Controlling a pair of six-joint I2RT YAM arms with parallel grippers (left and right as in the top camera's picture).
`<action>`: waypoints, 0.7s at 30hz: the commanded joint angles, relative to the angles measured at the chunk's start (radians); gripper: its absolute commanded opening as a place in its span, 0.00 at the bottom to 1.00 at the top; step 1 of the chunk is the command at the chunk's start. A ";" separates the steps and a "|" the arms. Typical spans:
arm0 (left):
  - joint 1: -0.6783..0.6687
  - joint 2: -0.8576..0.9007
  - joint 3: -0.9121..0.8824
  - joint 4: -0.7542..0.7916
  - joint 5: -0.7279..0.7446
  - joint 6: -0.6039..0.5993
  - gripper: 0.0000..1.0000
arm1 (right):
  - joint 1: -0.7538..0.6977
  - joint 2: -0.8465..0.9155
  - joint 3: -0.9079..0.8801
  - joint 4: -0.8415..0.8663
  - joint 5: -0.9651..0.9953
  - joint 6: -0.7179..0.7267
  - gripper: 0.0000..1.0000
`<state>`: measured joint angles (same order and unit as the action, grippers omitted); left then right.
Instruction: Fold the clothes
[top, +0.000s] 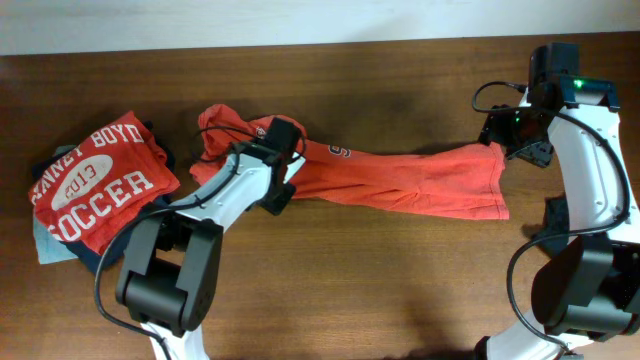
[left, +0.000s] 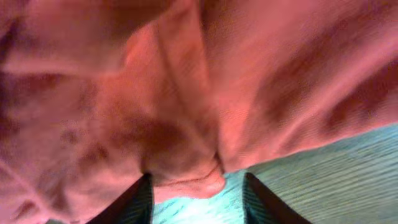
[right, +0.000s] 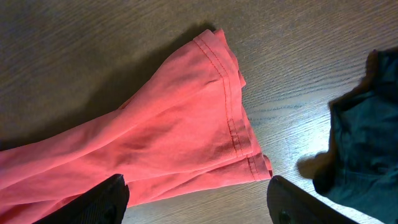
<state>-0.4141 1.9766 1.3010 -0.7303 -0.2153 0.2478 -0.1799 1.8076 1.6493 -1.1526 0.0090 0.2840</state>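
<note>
Only readable stuff is on the red tee (top: 100, 180) near the left edge of the table (top: 400, 290). Big white "SOCCER" runs across it. Arched above that is a line ending in "BOYD", but the first word is partly creased, something like "…NVEY". The oval in between has digits, looks like "2013", not sure. The orange-red shirt (top: 420, 180) mid-table has a small white mark, too tiny to read.
</note>
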 joint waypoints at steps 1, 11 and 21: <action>-0.010 0.031 -0.009 0.013 -0.019 0.016 0.34 | 0.003 -0.005 0.016 -0.005 0.002 0.000 0.76; -0.010 0.025 0.056 -0.058 -0.195 -0.018 0.00 | 0.003 -0.005 0.016 -0.010 0.002 0.000 0.76; -0.009 -0.055 0.336 -0.310 -0.195 -0.026 0.01 | 0.003 -0.005 0.016 -0.020 0.006 0.000 0.76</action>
<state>-0.4244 1.9900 1.5444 -0.9939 -0.3866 0.2390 -0.1799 1.8076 1.6493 -1.1679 0.0090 0.2840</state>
